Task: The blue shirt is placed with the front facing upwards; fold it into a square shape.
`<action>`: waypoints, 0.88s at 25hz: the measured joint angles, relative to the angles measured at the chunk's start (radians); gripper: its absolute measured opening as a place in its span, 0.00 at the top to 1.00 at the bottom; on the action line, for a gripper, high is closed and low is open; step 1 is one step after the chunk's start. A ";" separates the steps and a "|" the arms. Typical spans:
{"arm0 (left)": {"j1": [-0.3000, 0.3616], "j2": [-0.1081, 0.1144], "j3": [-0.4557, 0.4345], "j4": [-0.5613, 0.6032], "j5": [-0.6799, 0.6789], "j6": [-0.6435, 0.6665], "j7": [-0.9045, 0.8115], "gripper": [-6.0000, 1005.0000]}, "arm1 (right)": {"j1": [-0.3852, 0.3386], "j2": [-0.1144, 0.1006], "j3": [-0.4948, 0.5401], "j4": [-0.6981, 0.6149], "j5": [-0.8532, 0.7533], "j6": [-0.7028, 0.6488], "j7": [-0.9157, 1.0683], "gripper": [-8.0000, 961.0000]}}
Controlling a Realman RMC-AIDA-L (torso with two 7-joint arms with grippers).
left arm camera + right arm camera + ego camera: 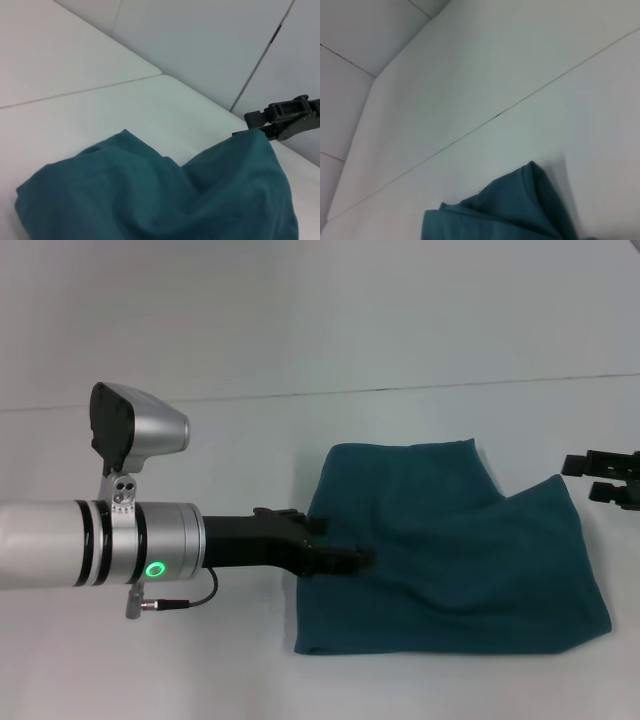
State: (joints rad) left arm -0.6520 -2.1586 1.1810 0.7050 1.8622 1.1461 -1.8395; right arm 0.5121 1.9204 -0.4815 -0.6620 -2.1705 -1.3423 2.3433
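Black left gripper (345, 558): reaching in from my left, low over the left edge of the blue shirt (450, 550). Fingertips lie on or in the cloth; they are parted, not pinched on fabric.

Black right gripper (600, 477): at the far right edge of the head view, just beside the shirt's right corner, apart from the cloth as far as I can see. Two dark prongs show with a gap between them, so I read it as parted and empty. The left wrist view shows it hanging just behind the raised right corner.

Blue shirt: dark teal, already folded into a thick bundle, roughly four-sided but uneven. It lies on the white table (200, 670), centre-right in the head view. No lettering shows; a plain side faces up. The upper right corner rides higher, and a slack crease runs diagonally through the middle. The lower edge is a rounded fold.

Judgement on the step in hand: the fold looks nearly done and what remains is squaring and flattening. To do it well, I would keep the left gripper low, press or draw the left edge straight, and avoid dragging the whole bundle sideways. The puffed right corner needs settling so the sides match.
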 joint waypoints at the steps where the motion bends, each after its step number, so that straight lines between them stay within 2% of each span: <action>1: 0.000 0.000 0.000 0.000 0.000 -0.002 0.002 0.09 | 0.005 -0.002 0.000 0.009 0.000 0.002 0.005 0.15; 7: 0.001 0.000 0.000 0.001 0.000 -0.014 0.008 0.09 | 0.026 0.003 -0.007 0.034 -0.004 0.023 0.042 0.15; 13: 0.000 0.003 -0.003 0.001 0.001 -0.031 0.009 0.09 | 0.038 -0.010 0.000 0.124 -0.001 0.041 0.054 0.15; 17: 0.000 0.003 -0.012 0.004 0.001 -0.034 0.021 0.09 | 0.039 -0.008 0.002 0.138 0.003 0.051 0.071 0.15; 22: 0.000 0.003 -0.013 0.010 0.002 -0.041 0.025 0.09 | 0.026 -0.008 0.016 0.142 0.074 0.024 0.076 0.15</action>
State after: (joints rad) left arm -0.6520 -2.1552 1.1676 0.7154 1.8639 1.1055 -1.8147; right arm 0.5383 1.9123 -0.4659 -0.5197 -2.0966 -1.3181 2.4195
